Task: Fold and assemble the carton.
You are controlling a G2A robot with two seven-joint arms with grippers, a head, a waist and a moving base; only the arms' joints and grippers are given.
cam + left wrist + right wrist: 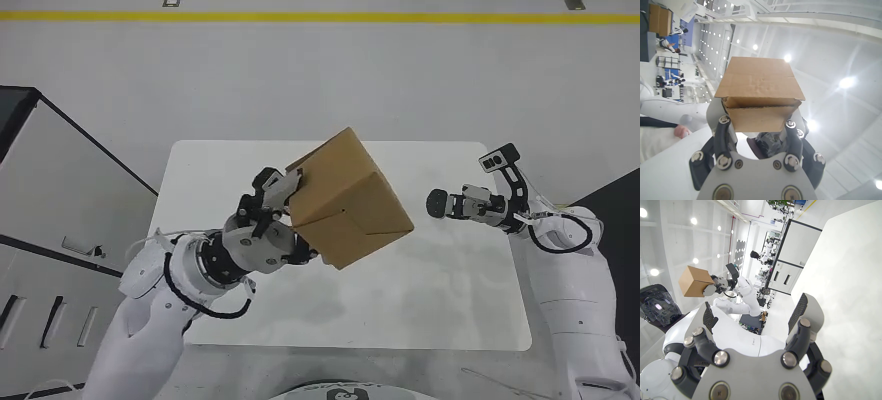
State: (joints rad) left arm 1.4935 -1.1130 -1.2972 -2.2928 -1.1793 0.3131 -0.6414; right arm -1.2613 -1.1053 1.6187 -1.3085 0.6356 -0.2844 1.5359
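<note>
Left tool (756, 121) grips the raised box (759, 83) by two opposite sides, right tool (755, 308) spread near it; closing the open end seems next.

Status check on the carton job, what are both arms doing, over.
Left tool shut on carton, held tilted above the table. Right tool open, empty, apart from carton. Nothing between them.

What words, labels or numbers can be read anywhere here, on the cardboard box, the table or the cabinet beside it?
No text here can be read.
carton: plain brown card; faint dents on one panel, nothing legible.
table: bare white top, no print.
cabinet: a small tag on its front, too small to read.
</note>
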